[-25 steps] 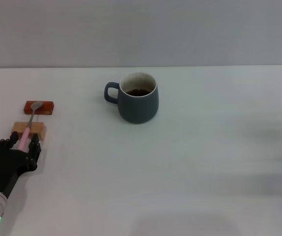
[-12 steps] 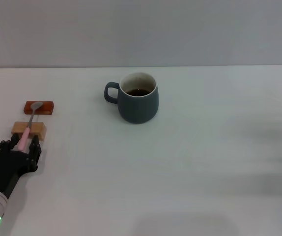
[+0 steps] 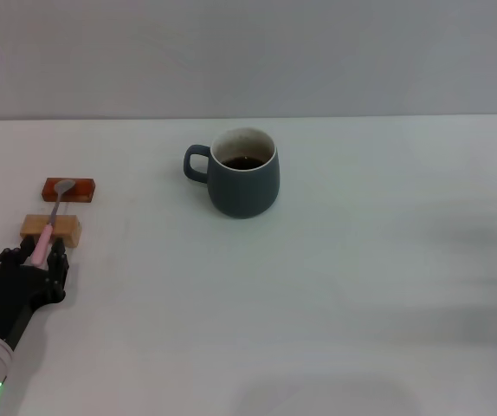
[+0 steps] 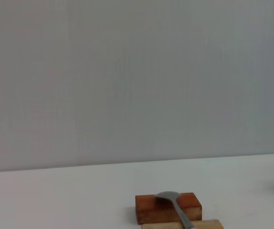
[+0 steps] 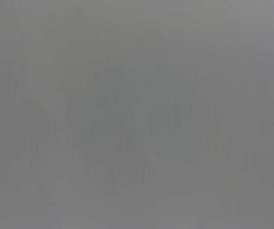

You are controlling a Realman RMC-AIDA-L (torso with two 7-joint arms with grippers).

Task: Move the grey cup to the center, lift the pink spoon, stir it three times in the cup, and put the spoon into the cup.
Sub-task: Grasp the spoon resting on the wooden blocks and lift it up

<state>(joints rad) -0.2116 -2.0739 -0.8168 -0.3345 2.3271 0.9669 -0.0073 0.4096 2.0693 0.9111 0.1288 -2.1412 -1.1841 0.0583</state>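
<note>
The grey cup (image 3: 244,186) stands upright at the middle of the white table, handle pointing left, dark liquid inside. The pink spoon (image 3: 52,217) lies far left, bridging two blocks, its metal bowl (image 4: 175,205) resting on the farther one. My left gripper (image 3: 34,257) sits low on the table at the near end of the spoon. It is open, with a black finger on each side of the pink handle's tip. My right gripper is out of view; the right wrist view shows only plain grey.
A reddish-brown block (image 3: 68,189) holds the spoon's bowl, and a tan wooden block (image 3: 51,230) supports the handle right in front of my left fingers. The table's far edge meets a grey wall behind the cup.
My left gripper's fingers have drawn in slightly around the spoon handle's tip. The spoon, the blocks and the cup have not moved.
</note>
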